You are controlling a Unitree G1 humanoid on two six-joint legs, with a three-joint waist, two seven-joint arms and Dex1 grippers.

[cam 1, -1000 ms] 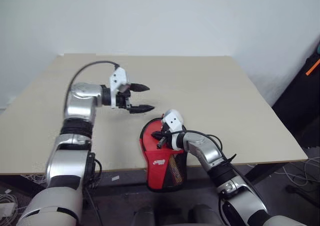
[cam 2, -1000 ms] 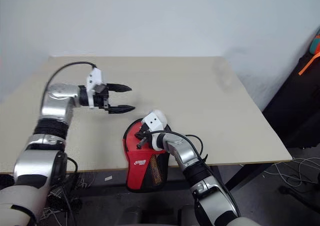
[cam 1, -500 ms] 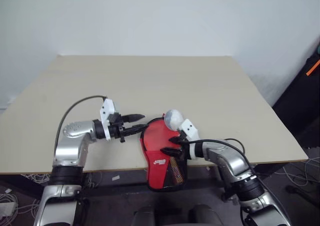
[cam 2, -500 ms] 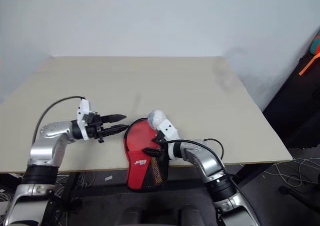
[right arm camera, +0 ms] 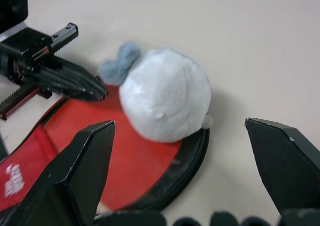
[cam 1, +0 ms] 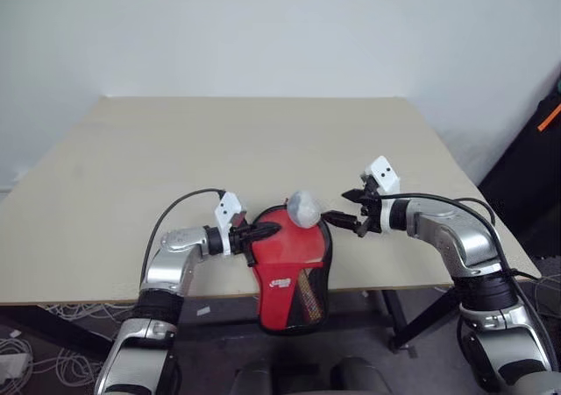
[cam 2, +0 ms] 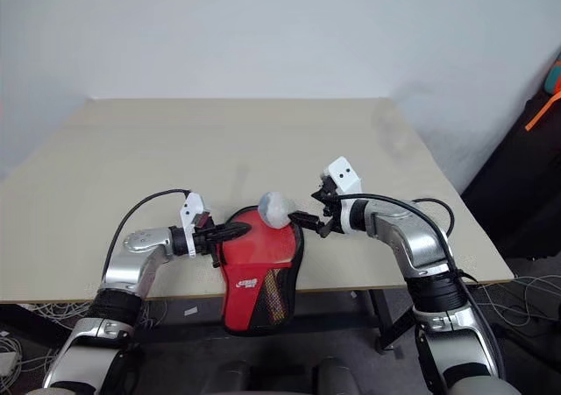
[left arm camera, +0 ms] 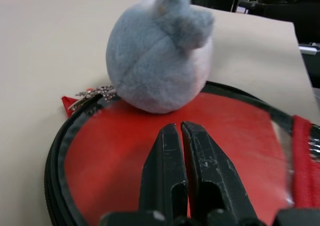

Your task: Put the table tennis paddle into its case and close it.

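The case (cam 1: 289, 268) lies red window side up at the table's front edge, with its mesh-pocket end hanging over. A grey plush ball (cam 1: 304, 208) sits on its round end, next to a silver zip pull (left arm camera: 92, 92). My left gripper (cam 1: 267, 229) is shut with nothing in it, its tips low over the case's left rim and just short of the ball (left arm camera: 157, 68). My right gripper (cam 1: 340, 209) stands open just right of the ball (right arm camera: 165, 100), apart from it. The paddle is hidden; I cannot tell whether it is under the window.
The beige table (cam 1: 263, 141) stretches bare behind the case up to a white wall. Its right edge is close to my right arm. Cables lie on the floor (cam 1: 26, 342) below the front edge, and dark gear stands at far right (cam 1: 535, 158).
My left gripper dropped toward the case's left rim and shut. My right gripper opened and swung up and right off the case, and the plush ball came into view.
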